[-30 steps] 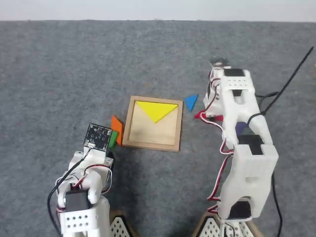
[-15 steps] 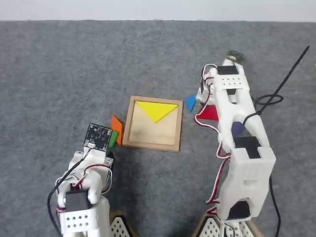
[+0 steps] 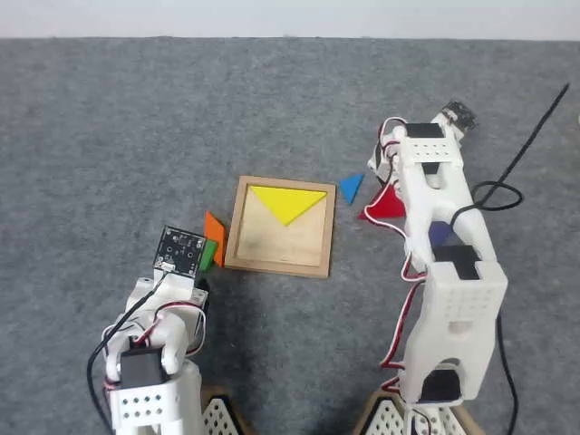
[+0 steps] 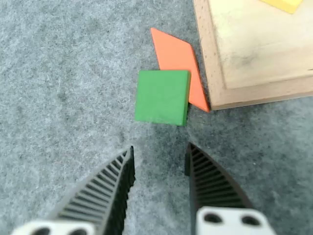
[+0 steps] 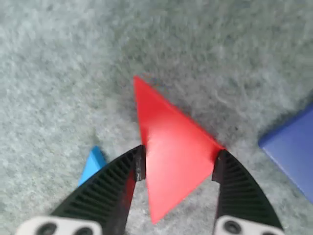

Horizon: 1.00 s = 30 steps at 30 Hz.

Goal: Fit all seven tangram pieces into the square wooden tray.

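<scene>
while the left gripper (image 4: 160,148) hung low over the grey carpet (image 3: 136,136), its fingers stood a moderate gap apart with nothing between them. just beyond their tips lay the green square (image 4: 162,97), flat on the carpet. an orange parallelogram (image 4: 178,63) lay beside it, one end tucked against the outer edge of the square wooden tray (image 3: 276,266); green and orange touched or slightly overlapped, and i could not tell which. in the high view both sat at the tray's left side, the orange piece (image 3: 215,231) above the green (image 3: 209,254).

inside the tray one piece was seated: a large yellow triangle (image 3: 288,201), long side along the far rim, point toward the middle. bare wood made up the remainder of the floor.

on the other side the right gripper (image 5: 179,152) was part open around the red triangle (image 5: 166,122), one finger on either side, the tip of the piece sticking out ahead. a small blue triangle (image 5: 93,166) lay near it, between the red triangle (image 3: 388,206) and the tray's far right corner. a purple piece (image 5: 291,147) lay on the carpet close by, partly under the right arm (image 3: 458,299) in the high view.
</scene>
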Motion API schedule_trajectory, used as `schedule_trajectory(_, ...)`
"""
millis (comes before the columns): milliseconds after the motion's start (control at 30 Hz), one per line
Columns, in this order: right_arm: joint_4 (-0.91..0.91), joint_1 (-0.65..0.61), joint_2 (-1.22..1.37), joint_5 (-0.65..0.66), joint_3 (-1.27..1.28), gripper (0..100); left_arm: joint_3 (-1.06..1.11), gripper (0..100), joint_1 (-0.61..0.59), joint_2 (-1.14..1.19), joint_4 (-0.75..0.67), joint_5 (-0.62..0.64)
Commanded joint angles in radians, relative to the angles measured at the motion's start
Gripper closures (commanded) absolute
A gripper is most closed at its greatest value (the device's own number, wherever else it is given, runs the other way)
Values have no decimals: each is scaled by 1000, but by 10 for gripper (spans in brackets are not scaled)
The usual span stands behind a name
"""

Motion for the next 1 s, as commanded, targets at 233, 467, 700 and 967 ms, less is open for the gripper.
schedule_trajectory(233, 48, 19, 5, 146, -34, 634, -7, 832, -6, -2, 5, -9)
schedule_trajectory(467, 171, -87, 4, 238, -132, 634, -7, 832, -6, -2, 5, -9)
schedule_trajectory(700, 65, -128, 51, 157, -153, 634, -7, 832, -6, -2, 5, -9)
schedule_trajectory(967, 202, -24, 246, 198, -364, 662, -7, 832, -6, -2, 5, -9)
